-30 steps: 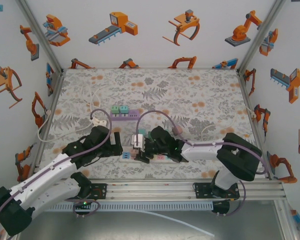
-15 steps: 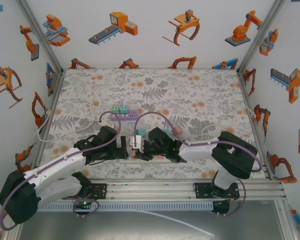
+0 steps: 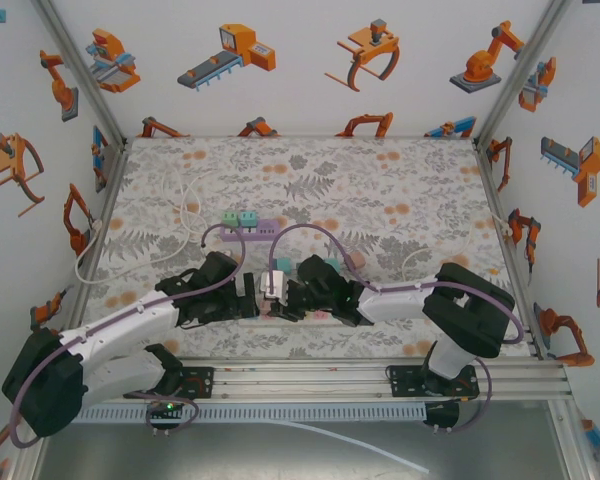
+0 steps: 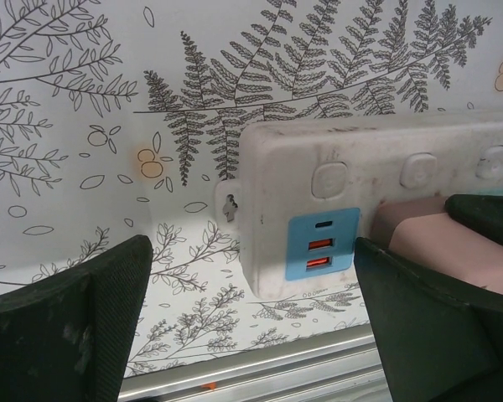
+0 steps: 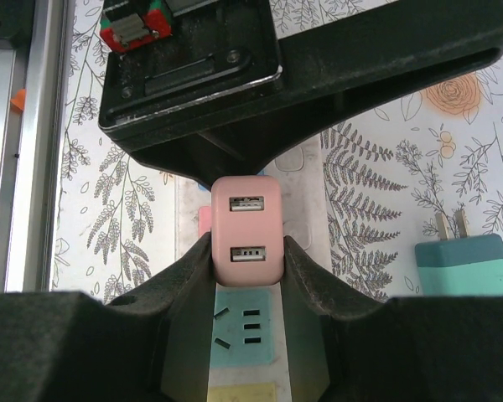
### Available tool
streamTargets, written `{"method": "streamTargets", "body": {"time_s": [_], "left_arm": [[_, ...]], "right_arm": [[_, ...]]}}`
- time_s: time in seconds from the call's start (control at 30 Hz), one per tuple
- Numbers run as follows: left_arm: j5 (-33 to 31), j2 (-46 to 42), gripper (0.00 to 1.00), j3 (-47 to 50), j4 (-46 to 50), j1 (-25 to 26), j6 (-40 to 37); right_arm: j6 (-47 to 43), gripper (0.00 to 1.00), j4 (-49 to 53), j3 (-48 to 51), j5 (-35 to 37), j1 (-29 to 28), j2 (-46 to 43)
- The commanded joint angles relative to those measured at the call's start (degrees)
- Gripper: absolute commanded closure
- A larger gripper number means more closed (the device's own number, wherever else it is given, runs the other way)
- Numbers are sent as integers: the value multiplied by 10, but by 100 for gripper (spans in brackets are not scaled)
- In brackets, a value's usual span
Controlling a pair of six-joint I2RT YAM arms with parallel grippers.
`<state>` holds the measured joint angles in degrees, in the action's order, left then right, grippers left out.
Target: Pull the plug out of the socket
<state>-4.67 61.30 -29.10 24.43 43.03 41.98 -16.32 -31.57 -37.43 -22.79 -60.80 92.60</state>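
The pink plug [image 5: 246, 219] stands on the white power strip [image 4: 295, 180], which lies on the fern-printed surface [image 3: 380, 190] near its front edge, between the two arms. In the right wrist view the right tool [image 5: 246, 251] is clenched on the plug, with one dark finger [image 5: 191, 280] pressed against each of its side faces, and the plug's two USB ports face the camera. Just below the plug is a pale green socket panel [image 5: 245, 327] of the strip. The plug looks seated in its socket, though its base is hidden between the fingers, so that is not certain. From above, the plug [image 3: 271, 284] shows as a small pale block at the tip of the right tool [image 3: 283, 296], and the left tool [image 3: 242, 298] sits just beside it on the other side. The left tool [image 4: 251, 289] is released, its fingers spread wide to either side of the strip's end, where a blue USB panel [image 4: 322, 244] sits, and it is touching nothing. A teal plug [image 5: 465, 266] lies loose on the surface to the right of the strip, prongs pointing away. Farther back a purple strip [image 3: 245, 229] lies well apart from the white one.
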Motion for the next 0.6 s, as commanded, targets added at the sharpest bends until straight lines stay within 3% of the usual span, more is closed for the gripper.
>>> {"method": "streamTargets", "body": {"time_s": [0.0, 0.57], "left_arm": [[-19, 15, 3, 11, 35, -1, 6], [-34, 17, 3, 18, 43, -1, 16]], "right_arm": [[10, 74, -67, 3, -22, -3, -12], [23, 77, -139, 31, -31, -3, -31]]}}
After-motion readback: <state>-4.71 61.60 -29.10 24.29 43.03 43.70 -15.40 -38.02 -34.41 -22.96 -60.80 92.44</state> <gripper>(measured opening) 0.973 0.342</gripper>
